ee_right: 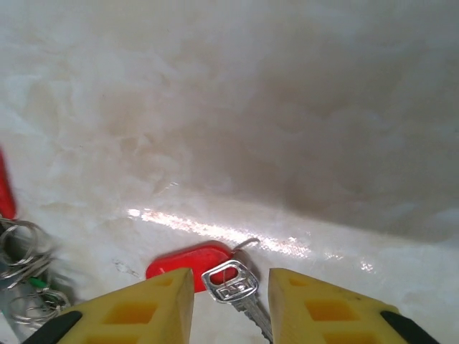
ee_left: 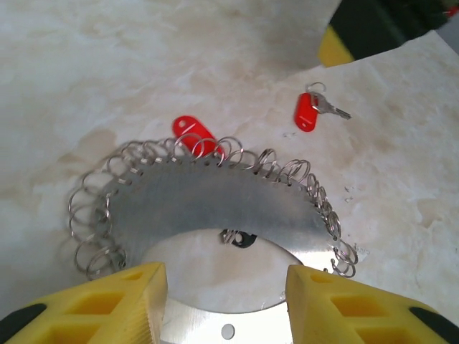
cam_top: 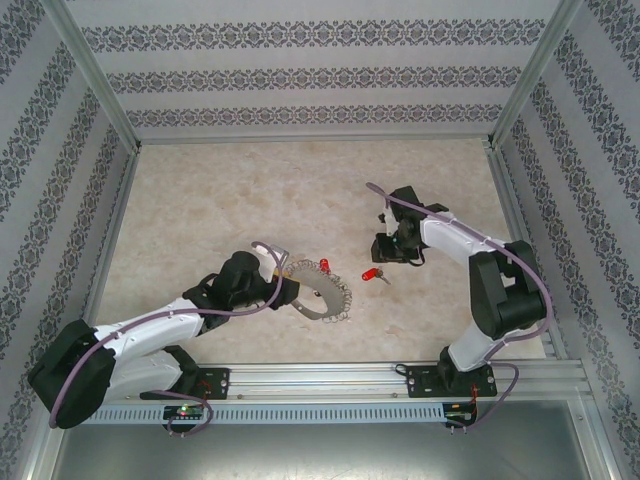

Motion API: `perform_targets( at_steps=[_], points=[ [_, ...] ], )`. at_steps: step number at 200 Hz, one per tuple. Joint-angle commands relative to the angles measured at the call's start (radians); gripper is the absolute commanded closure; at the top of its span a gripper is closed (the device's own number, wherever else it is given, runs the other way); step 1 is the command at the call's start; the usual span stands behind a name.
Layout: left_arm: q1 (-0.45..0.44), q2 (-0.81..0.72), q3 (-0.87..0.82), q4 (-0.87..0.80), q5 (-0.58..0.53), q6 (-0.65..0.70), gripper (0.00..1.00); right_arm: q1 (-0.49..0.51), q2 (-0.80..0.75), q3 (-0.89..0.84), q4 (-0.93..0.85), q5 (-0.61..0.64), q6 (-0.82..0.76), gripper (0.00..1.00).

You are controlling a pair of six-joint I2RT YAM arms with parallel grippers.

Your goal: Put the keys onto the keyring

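The keyring [ee_left: 215,204] is a flat grey metal hoop fringed with small silvery split rings, lying left of centre on the table [cam_top: 320,292]. A red tag [ee_left: 193,134] sits at its far edge. My left gripper [ee_left: 226,301] is open, its yellow fingers [ee_left: 122,304] standing apart over the hoop's near band. To the hoop's right lies a silver key [ee_right: 231,281] tied to another red tag [ee_right: 183,261], seen from above as a red key [cam_top: 372,274]. My right gripper [ee_right: 231,304] is open and low, with the key's head between its fingers. No green key is visible.
The marble-patterned tabletop [cam_top: 250,190] is bare toward the back. Patterned walls and metal frame posts [cam_top: 500,180] enclose it. The right gripper's yellow and black tip [ee_left: 358,32] shows beyond the loose key. The hoop's fringe rings [ee_right: 21,276] lie just left of the right gripper.
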Motion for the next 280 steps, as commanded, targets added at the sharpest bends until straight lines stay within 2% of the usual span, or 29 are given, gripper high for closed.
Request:
perform_targets(
  at_steps=[1,12,18,31,54,80,148,188,204,238,280],
  points=[
    [-0.011,-0.001,-0.002,-0.051,-0.017,-0.184,0.51,0.051,-0.060,0.006,0.064,-0.089,0.008,0.65],
    [-0.011,0.019,0.001,-0.078,-0.027,-0.263,0.45,0.104,-0.045,0.012,0.103,-0.162,0.010,0.63],
    [-0.011,0.034,0.006,-0.096,-0.033,-0.305,0.42,0.137,-0.028,0.026,0.105,-0.155,0.004,0.63],
    [-0.011,0.071,0.019,-0.112,-0.009,-0.366,0.41,0.191,0.027,0.059,0.096,-0.129,-0.008,0.61],
    [-0.011,0.135,0.028,-0.117,0.032,-0.462,0.40,0.220,0.124,0.097,0.088,-0.140,0.004,0.61],
    [-0.011,0.201,0.027,-0.062,0.067,-0.511,0.38,0.232,0.168,0.100,0.104,-0.185,-0.014,0.60],
    [-0.011,0.378,0.120,0.006,0.093,-0.504,0.40,0.229,0.205,0.036,0.122,-0.336,-0.063,0.56],
    [-0.011,0.454,0.155,0.027,0.104,-0.496,0.42,0.230,0.223,0.011,0.153,-0.360,-0.073,0.56],
    [-0.010,0.471,0.167,0.040,0.103,-0.489,0.43,0.232,0.235,0.012,0.157,-0.415,-0.092,0.60],
    [-0.006,0.502,0.218,0.037,0.113,-0.452,0.44,0.230,0.246,0.006,0.172,-0.513,-0.127,0.62],
    [0.007,0.533,0.269,0.022,0.126,-0.429,0.46,0.213,0.253,0.012,0.174,-0.567,-0.153,0.71]
  ],
)
